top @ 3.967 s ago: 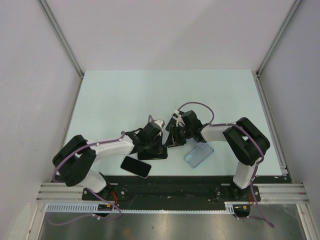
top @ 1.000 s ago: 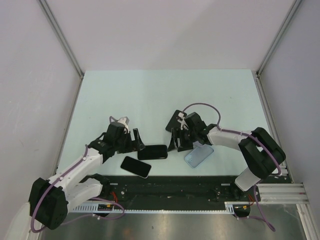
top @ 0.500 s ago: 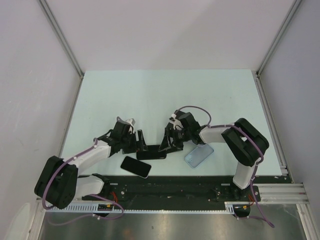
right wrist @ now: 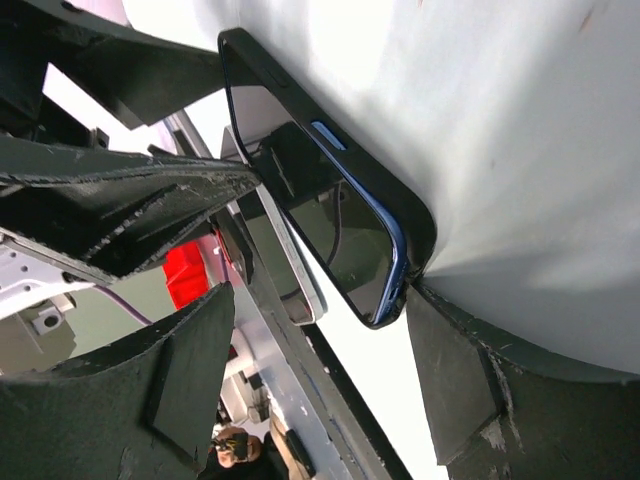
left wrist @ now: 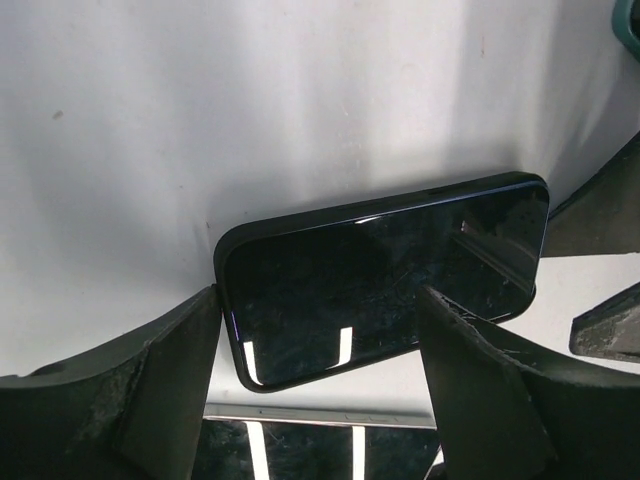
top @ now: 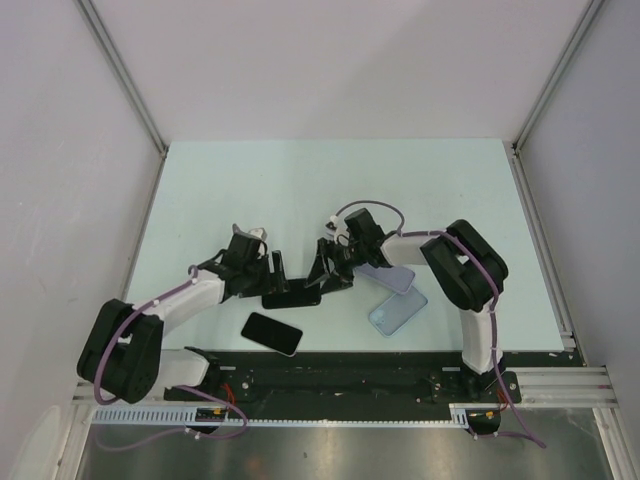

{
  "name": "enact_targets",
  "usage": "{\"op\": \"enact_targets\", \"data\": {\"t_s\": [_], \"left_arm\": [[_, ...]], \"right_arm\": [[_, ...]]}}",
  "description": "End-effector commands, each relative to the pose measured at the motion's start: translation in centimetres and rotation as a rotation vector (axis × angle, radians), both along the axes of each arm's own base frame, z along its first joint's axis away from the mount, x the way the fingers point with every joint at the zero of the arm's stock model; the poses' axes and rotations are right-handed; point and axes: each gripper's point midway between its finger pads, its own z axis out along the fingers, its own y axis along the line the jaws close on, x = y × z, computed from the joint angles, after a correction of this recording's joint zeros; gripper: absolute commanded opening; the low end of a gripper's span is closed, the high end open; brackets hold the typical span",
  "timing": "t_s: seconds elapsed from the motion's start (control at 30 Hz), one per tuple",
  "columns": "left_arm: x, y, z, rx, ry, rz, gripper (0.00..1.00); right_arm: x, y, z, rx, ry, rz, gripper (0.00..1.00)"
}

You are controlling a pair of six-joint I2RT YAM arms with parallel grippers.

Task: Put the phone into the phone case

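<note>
**Two hands close on a phone.** The left hand (left wrist: 318, 305) is held low over the bench (top: 300, 190) with its jaws spread wide and nothing clamped. One finger (left wrist: 165, 375) is set against a corner of the phone (left wrist: 380, 280). The other is seen in front of the phone's long edge, not opposite the first. The right hand (right wrist: 320, 295) is also held wide apart and is brought in from the phone's far end. One of its fingers (right wrist: 455, 375) is touching a corner and the other is kept clear. No grip is made by either hand.

The phone is laid flat between them, glass up, near the front of the bench and a little left of centre. A blue rim and a side button are picked out in the right wrist view. The clear case (top: 397, 313) is seen a short way to the right, inside the curve of the right arm. A second dark slab (top: 272, 333) is seen just in front of the phone, and it too is a phone.

The phone is judged to be stiff, dense for its size and slick, with a glass face and a smooth rim. Because it is lying flat, no purchase is offered underneath. A hold is best taken across the two long edges near the middle, with the button avoided. If it were pinched by the ends or corners, a swing or a slip could be expected. Hard knocks to the glass are to be avoided. The case is judged to be light and springy, so it is likely to be pushed along the bench unless it is steadied while the phone is pressed in.
</note>
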Motion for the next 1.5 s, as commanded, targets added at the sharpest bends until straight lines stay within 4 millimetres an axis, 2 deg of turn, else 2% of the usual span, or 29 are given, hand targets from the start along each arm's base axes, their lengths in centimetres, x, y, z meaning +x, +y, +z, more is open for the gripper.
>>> {"op": "enact_targets", "data": {"t_s": [0.0,0.07,0.13,0.17,0.2,0.23,0.27,0.4,0.53,0.63,0.7,0.73,0.8,0.83,0.87,0.9,0.93,0.97,1.0,1.03,1.07,1.1,1.17,1.2,1.33,1.37,1.47], "left_arm": [[3.2,-3.6,3.2,-0.123,-0.072,-0.068,0.80],[4.7,-3.4,3.6,-0.108,-0.090,-0.052,0.80],[5.6,-3.3,3.0,-0.085,-0.080,-0.063,0.80],[6.7,-3.4,3.6,-0.084,-0.100,-0.061,0.80],[7.1,-3.3,3.0,-0.069,-0.088,-0.066,0.80],[8.2,-3.2,3.4,-0.068,-0.102,-0.058,0.80],[8.7,-3.0,3.1,-0.055,-0.100,-0.051,0.80],[10.6,-2.5,2.5,-0.039,-0.091,-0.034,0.81],[11.8,-2.2,2.6,-0.016,-0.106,-0.024,0.82],[11.5,-1.9,3.1,-0.008,-0.125,-0.019,0.82],[11.4,-1.7,4.6,-0.017,-0.167,-0.012,0.83],[10.7,-1.5,4.6,-0.020,-0.167,-0.009,0.83],[9.9,-1.5,6.5,-0.053,-0.211,-0.013,0.83],[8.9,-1.6,6.3,-0.070,-0.199,-0.027,0.83],[8.3,-1.8,6.6,-0.091,-0.203,-0.034,0.83],[7.7,-1.9,8.0,-0.120,-0.238,-0.042,0.83],[6.5,-2.1,7.6,-0.144,-0.218,-0.060,0.82],[5.8,-2.3,7.9,-0.168,-0.221,-0.063,0.82],[5.2,-2.5,9.1,-0.196,-0.252,-0.070,0.82],[4.1,-2.8,8.7,-0.210,-0.239,-0.083,0.82],[3.4,-3.1,9.0,-0.233,-0.236,-0.087,0.82],[2.8,-3.4,9.1,-0.250,-0.236,-0.094,0.82],[1.0,-4.3,9.9,-0.299,-0.247,-0.120,0.82],[0.4,-4.5,10.2,-0.315,-0.250,-0.126,0.82],[-2.5,-5.8,10.4,-0.380,-0.234,-0.167,0.82],[-2.9,-6.0,11.0,-0.407,-0.241,-0.161,0.82],[-4.3,-6.7,11.4,-0.439,-0.241,-0.176,0.82]], "right_arm": [[5.1,2.1,0.8,0.047,-0.150,-0.055,0.74],[6.8,2.4,0.9,0.047,-0.161,-0.071,0.74],[8.2,2.2,0.4,0.032,-0.159,-0.087,0.74],[9.6,2.9,1.4,0.050,-0.186,-0.088,0.73],[9.8,2.8,0.0,0.024,-0.158,-0.084,0.74],[10.5,2.8,-0.1,0.018,-0.159,-0.087,0.73],[11.5,3.2,-0.2,0.017,-0.176,-0.083,0.73],[13.4,3.0,-0.7,-0.026,-0.175,-0.099,0.73],[14.1,2.6,-0.1,-0.044,-0.197,-0.115,0.74],[14.0,1.8,0.8,-0.072,-0.231,-0.123,0.74],[13.9,1.0,1.1,-0.098,-0.248,-0.132,0.74],[13.6,0.7,2.1,-0.100,-0.265,-0.135,0.74],[13.4,-0.2,2.4,-0.131,-0.280,-0.153,0.74],[12.8,-0.8,2.2,-0.147,-0.278,-0.154,0.74],[12.8,-1.0,3.4,-0.147,-0.306,-0.169,0.74],[12.6,-1.4,3.8,-0.152,-0.317,-0.177,0.74],[12.2,-1.6,4.0,-0.157,-0.324,-0.177,0.74],[11.7,-2.1,4.8,-0.162,-0.339,-0.186,0.74],[11.4,-2.6,4.9,-0.170,-0.342,-0.190,0.75],[11.0,-2.7,5.2,-0.171,-0.347,-0.191,0.74],[10.4,-3.5,4.7,-0.193,-0.344,-0.196,0.75],[10.0,-3.9,5.8,-0.193,-0.364,-0.202,0.75],[9.3,-4.9,6.2,-0.216,-0.382,-0.217,0.75],[8.4,-5.7,6.7,-0.219,-0.389,-0.223,0.75],[6.1,-8.3,7.2,-0.246,-0.406,-0.253,0.76],[5.9,-9.0,7.3,-0.261,-0.415,-0.268,0.76],[4.1,-11.7,6.4,-0.356,-0.415,-0.283,0.77]]}}
